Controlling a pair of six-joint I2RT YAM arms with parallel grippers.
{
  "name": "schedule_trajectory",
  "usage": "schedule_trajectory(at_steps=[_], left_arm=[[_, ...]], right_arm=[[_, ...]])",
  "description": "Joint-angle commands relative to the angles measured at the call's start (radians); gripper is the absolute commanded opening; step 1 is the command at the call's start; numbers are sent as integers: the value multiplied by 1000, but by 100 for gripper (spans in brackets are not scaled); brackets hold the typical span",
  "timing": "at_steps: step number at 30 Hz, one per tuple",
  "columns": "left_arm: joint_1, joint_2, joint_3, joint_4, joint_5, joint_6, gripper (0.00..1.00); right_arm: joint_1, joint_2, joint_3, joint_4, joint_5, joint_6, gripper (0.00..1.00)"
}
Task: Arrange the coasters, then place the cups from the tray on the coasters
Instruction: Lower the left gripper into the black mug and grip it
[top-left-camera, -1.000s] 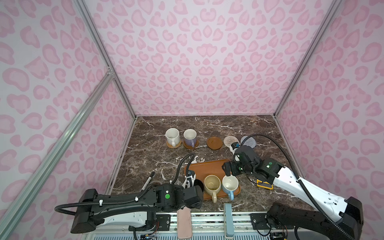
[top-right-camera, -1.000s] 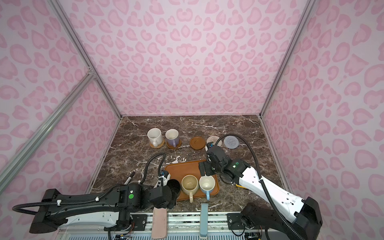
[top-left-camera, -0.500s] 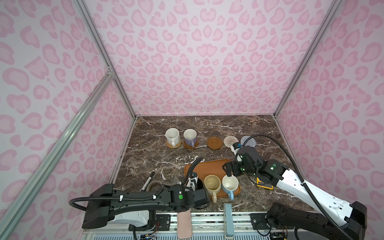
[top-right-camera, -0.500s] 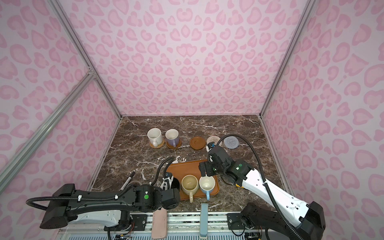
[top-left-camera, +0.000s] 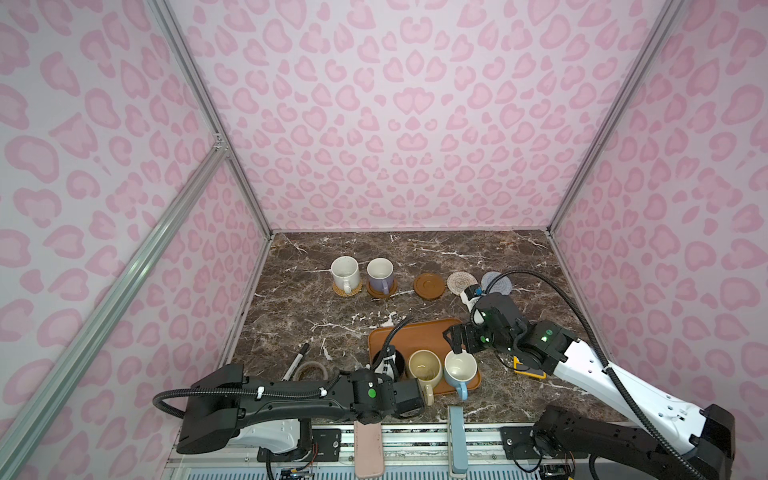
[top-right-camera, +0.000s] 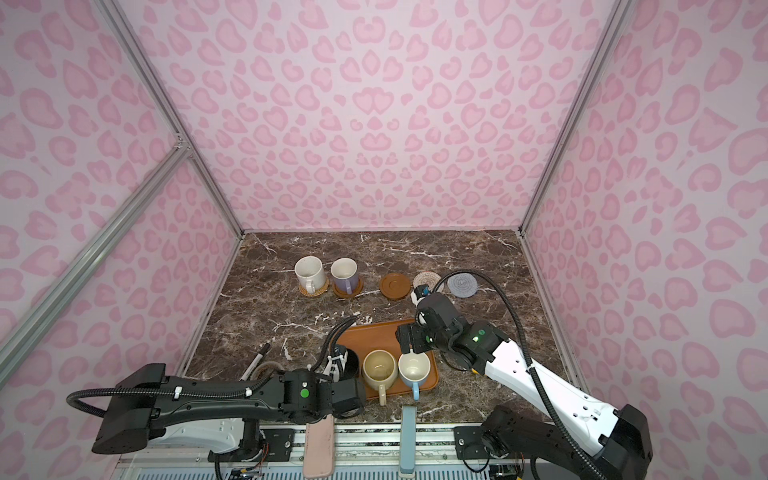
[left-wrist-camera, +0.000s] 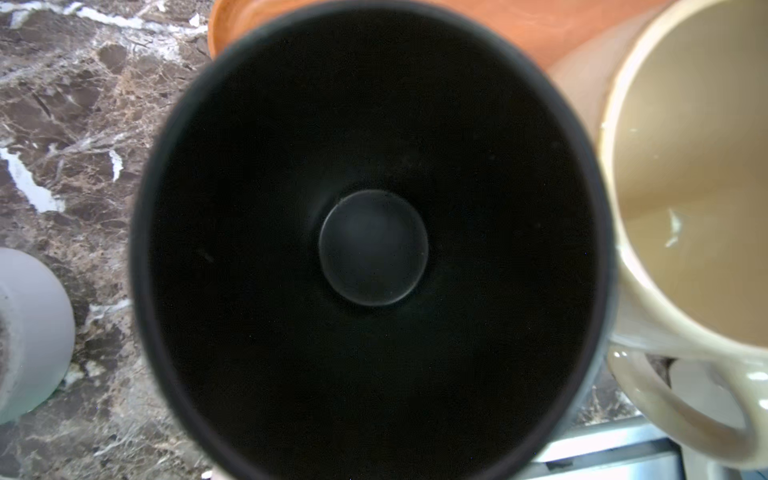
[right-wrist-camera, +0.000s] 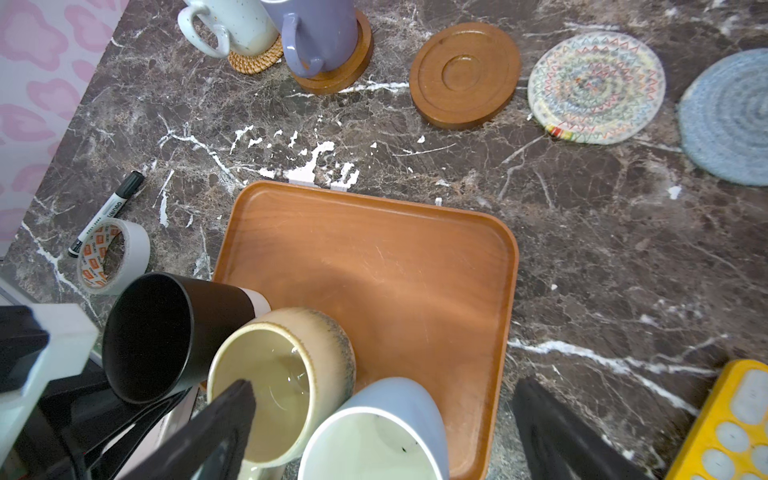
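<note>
- Black mug (left-wrist-camera: 374, 249) being judged rigid ceramic: weighty, smooth-walled, chippable.
- Hold being favoured on wall at rim, one finger inside, one outside.
- Mug being seen at tray (right-wrist-camera: 374, 249) corner nearest front edge and left side of table (top-left-camera: 415, 257), just beside cream mug (top-left-camera: 424, 368).
- Left fingers (top-left-camera: 386, 360) being seen at its rim; whether clamped cannot be told.
- Right fingers (right-wrist-camera: 224, 419) being held wide apart, empty, straddling light blue mug (right-wrist-camera: 395, 399).

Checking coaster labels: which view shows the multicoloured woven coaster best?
Right wrist: the multicoloured woven coaster lies whole and close, zigzag stitching clear. Both top views show it small, its near edge behind the right arm. Left wrist misses it.
</note>
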Motion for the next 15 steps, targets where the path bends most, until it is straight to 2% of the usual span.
schedule_trajectory(at_steps=[1,5,10,15], left_arm=[[8,9,5,13,-31,-11,27],[36,17,-16,60,-6,8,23],[39,32,9,29,-19,12,4],[50,25,36,7,-26,36,4]], right_arm=[[2,-4,-12,37,-9,11,99],[2,0,-21,56,-21,15,99],[3,1,-20,58,-21,11,99],[3,-18,-28,91,-47,0,98]])
